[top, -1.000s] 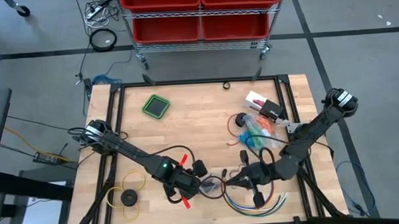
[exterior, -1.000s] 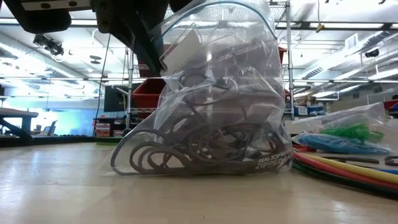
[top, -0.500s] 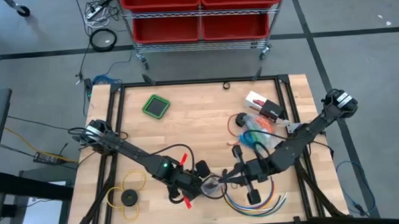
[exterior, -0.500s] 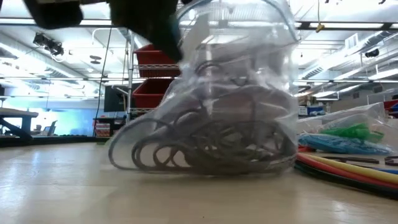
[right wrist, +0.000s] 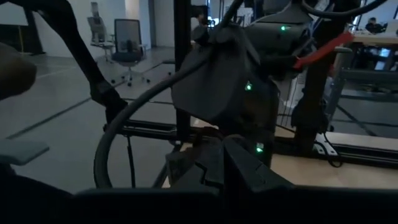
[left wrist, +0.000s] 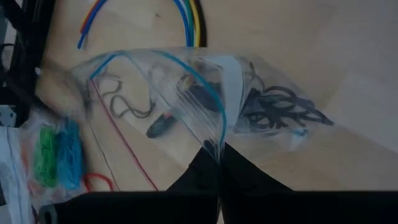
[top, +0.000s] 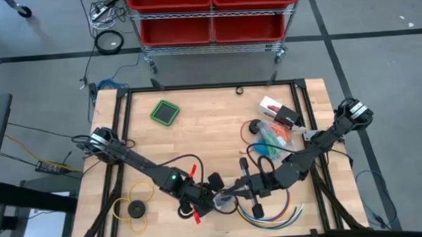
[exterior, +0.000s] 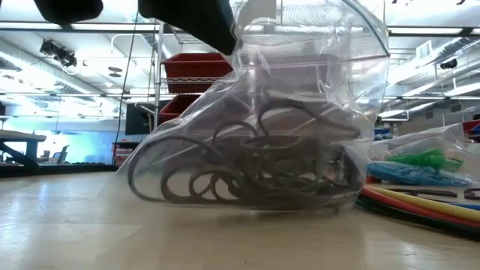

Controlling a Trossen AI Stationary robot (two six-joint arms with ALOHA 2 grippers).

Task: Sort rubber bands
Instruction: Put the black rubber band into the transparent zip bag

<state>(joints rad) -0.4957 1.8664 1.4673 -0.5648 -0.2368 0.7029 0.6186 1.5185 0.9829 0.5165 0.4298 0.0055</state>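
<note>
Left gripper (top: 212,196): fingers closed together, pinching one edge of the mouth of the clear plastic zip bag (exterior: 285,120); in the left wrist view the dark fingers (left wrist: 208,174) meet on the blue-lined rim of the bag.

Right gripper (top: 236,191): fingers closed, well above the bag's mouth, facing the left gripper (what it grips cannot be told, as the contact is hidden in every view).

Clear plastic zip bag: stands on the light wooden table (top: 204,126) below the two grippers, near the front edge; its mouth is lifted, its base rests on the table.

Dark purple rubber bands (exterior: 247,169): thin loops piled in the bottom of the bag, below both grippers (a few lie nearer the mouth in the left wrist view).

Green and blue rubber bands (exterior: 420,166): single-colour bunches in a second clear bag, lying on the table beside the right arm, apart from both grippers.

Orange rubber bands (top: 270,134): with the same cluster of bags, farther back on the table.

Long multicoloured cables (top: 270,213): curved on the table just beside the held bag, under the right arm.

Large yellow ring with black disc (top: 134,205): near the left front corner, well apart from the grippers.
</note>
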